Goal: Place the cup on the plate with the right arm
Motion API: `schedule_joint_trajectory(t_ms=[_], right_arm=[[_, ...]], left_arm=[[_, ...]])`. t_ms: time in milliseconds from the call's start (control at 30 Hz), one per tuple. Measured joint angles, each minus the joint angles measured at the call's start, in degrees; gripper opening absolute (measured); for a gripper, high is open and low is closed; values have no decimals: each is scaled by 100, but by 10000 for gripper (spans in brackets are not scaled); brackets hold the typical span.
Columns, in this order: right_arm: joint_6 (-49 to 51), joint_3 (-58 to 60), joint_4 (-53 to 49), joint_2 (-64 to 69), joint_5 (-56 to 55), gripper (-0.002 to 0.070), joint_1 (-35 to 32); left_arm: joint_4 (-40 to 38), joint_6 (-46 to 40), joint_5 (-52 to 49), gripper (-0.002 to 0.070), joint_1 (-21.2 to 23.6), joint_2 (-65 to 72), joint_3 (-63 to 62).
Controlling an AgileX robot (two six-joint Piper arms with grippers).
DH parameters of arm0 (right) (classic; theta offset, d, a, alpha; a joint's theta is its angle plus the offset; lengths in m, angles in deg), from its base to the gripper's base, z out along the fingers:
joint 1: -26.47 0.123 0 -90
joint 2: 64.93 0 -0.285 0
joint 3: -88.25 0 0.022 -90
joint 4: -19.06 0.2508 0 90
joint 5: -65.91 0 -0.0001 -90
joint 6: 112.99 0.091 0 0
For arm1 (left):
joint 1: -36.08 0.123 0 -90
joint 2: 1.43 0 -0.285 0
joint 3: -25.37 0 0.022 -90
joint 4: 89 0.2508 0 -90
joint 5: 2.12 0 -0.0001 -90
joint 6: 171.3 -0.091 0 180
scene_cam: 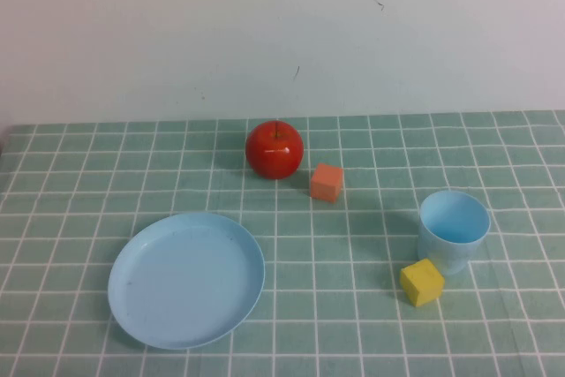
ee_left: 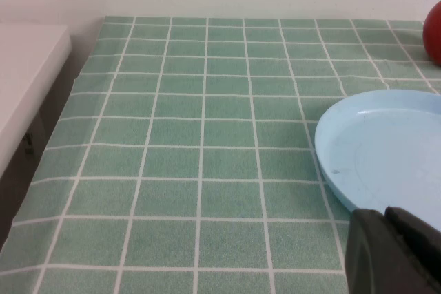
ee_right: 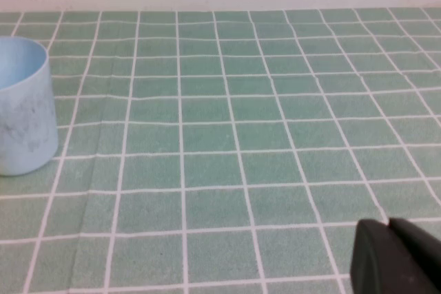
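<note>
The right gripper point(ee_right: 396, 256) shows only as a black tip in its wrist view; the left gripper point(ee_left: 393, 253) likewise; whether either is clenched cannot be told. In the high view the cup point(scene_cam: 453, 229), smooth, tapered, upright and empty, sits at right, a yellow cube point(scene_cam: 422, 282) touching its base. The shallow round plate point(scene_cam: 186, 279), lower left, holds nothing. A glossy red apple point(scene_cam: 274, 149) and orange cube point(scene_cam: 327, 182) lie centre on green checked cloth point(scene_cam: 79, 192).

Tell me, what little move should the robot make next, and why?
Probably bring the right gripper toward the cup. The cup stands upright on the table's right side, apart from the plate, with a yellow cube close against its near side. The right wrist view shows the cup off to one side, not lined up. The left gripper sits parked near the plate's edge.
</note>
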Motion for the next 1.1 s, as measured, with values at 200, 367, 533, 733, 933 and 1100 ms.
schedule_joint_trajectory(t_ms=[200,367,533,733,933,1100], right_arm=[[0,0,0,0,0,-3,0],[0,0,0,0,0,-3,0],[0,0,0,0,0,-3,0],[0,0,0,0,0,-3,0],[0,0,0,0,0,-3,0],[0,0,-117,0,0,-3,0]], left_arm=[[0,0,0,-3,0,0,0],[0,0,0,-3,0,0,0],[0,0,0,-3,0,0,0],[0,0,0,-3,0,0,0],[0,0,0,-3,0,0,0],[0,0,0,-3,0,0,0]])
